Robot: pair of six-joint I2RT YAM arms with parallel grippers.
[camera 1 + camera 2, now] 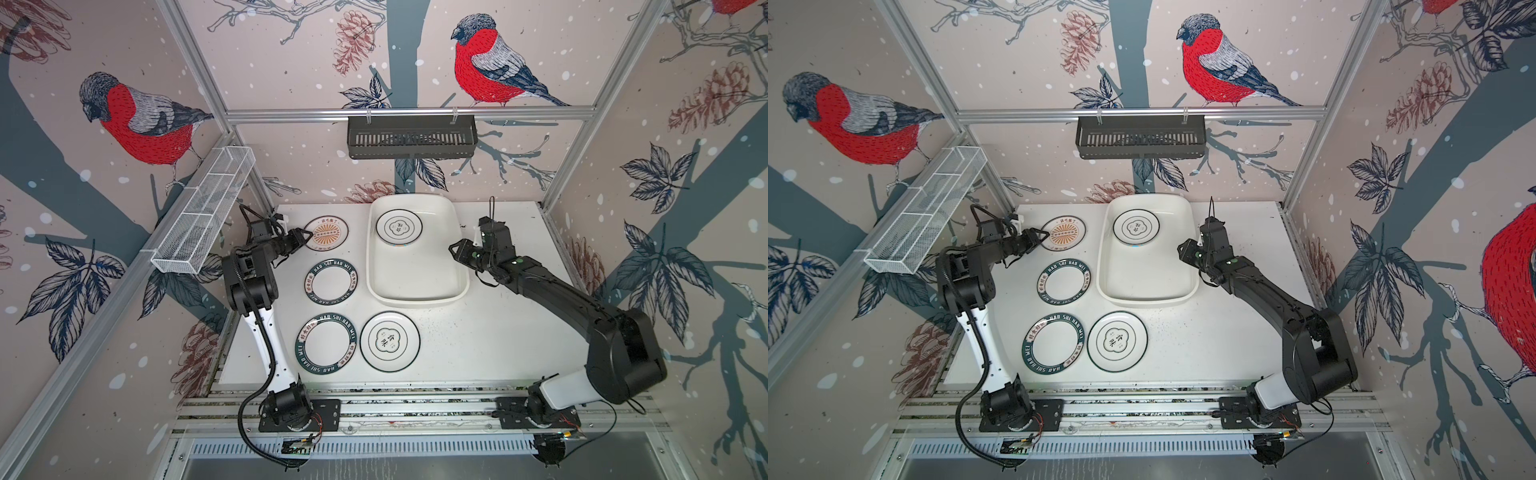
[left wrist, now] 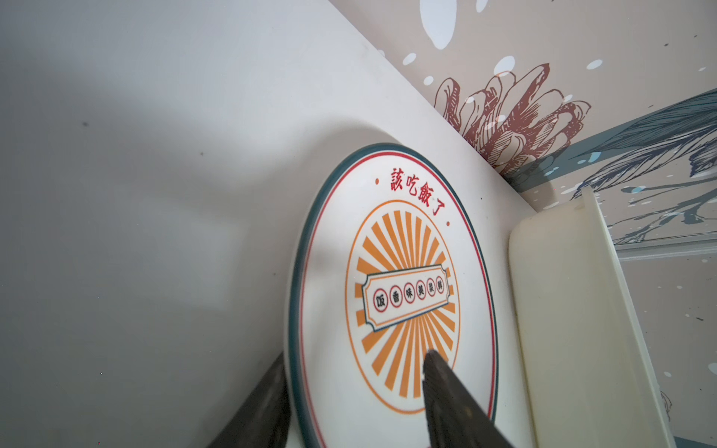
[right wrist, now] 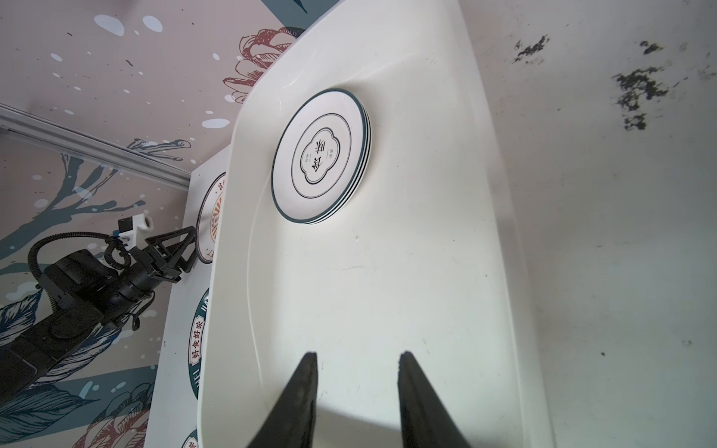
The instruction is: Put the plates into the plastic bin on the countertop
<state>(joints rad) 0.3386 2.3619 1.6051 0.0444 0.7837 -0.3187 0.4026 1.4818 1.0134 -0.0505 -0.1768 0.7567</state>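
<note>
The cream plastic bin (image 1: 415,300) (image 1: 1144,298) stands at the back of the countertop (image 1: 498,332) with a stack of plates (image 1: 399,227) (image 3: 320,157) in its far end. Left of it lies a sunburst plate (image 1: 326,233) (image 2: 392,279). My left gripper (image 1: 308,235) (image 2: 357,357) is open and straddles its rim, one finger over the plate and one outside. Two lettered-rim plates (image 1: 331,279) (image 1: 327,344) and an emblem plate (image 1: 389,341) lie nearer the front. My right gripper (image 1: 452,248) (image 3: 357,353) hangs open and empty over the bin's right side.
A black slotted shelf (image 1: 411,137) hangs on the back rail and a white wire basket (image 1: 203,216) on the left rail, above my left arm. Dark specks (image 3: 636,85) mark the countertop right of the bin. Aluminium framing (image 1: 415,399) runs along the front edge.
</note>
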